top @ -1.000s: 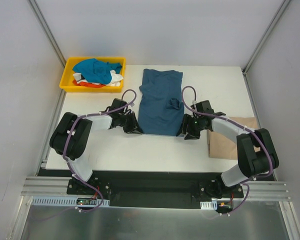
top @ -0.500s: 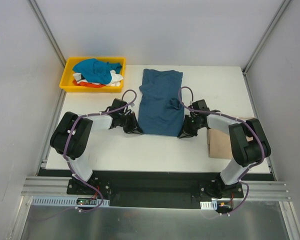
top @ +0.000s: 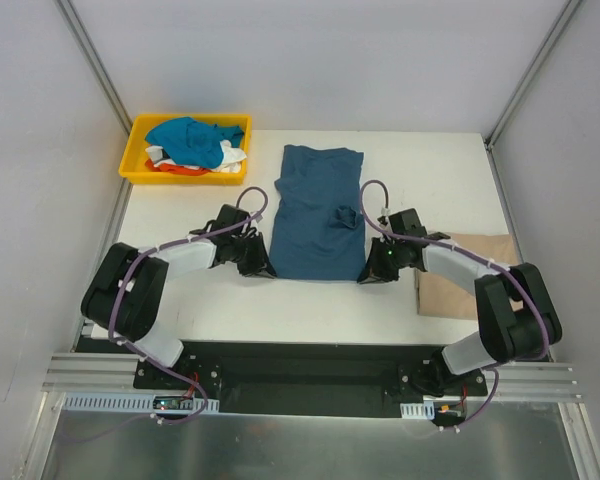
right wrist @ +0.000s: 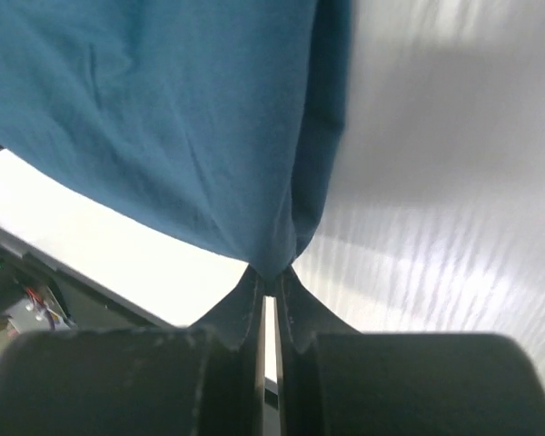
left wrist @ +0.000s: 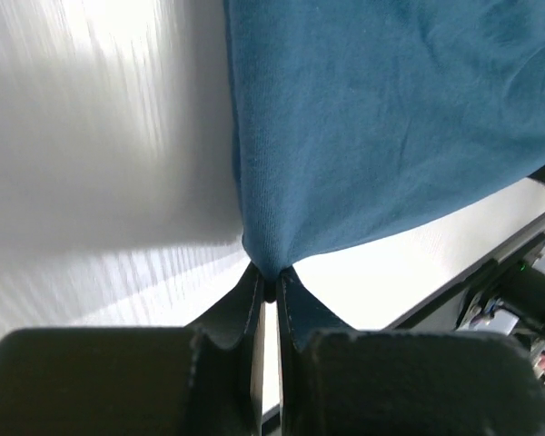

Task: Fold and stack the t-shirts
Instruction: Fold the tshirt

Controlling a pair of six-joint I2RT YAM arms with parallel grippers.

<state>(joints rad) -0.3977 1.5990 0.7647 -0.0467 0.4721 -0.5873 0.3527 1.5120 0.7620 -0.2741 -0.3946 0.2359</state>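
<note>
While teal t-shirt [top: 315, 215] lies between them, left gripper [left wrist: 268, 291], right gripper [right wrist: 270, 286] clamp its near corners.

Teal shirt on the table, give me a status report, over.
Left gripper shut on teal shirt, near corner. Right gripper likewise. Tan cardboard apart at right.

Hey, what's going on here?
The robot's left claw and right claw are each shut on a near hem corner of the dark teal t-shirt, which is spread on the white table, probably to fold it. Other shirts sit heaped in the yellow tray. A tan cardboard piece lies at the right edge.
</note>
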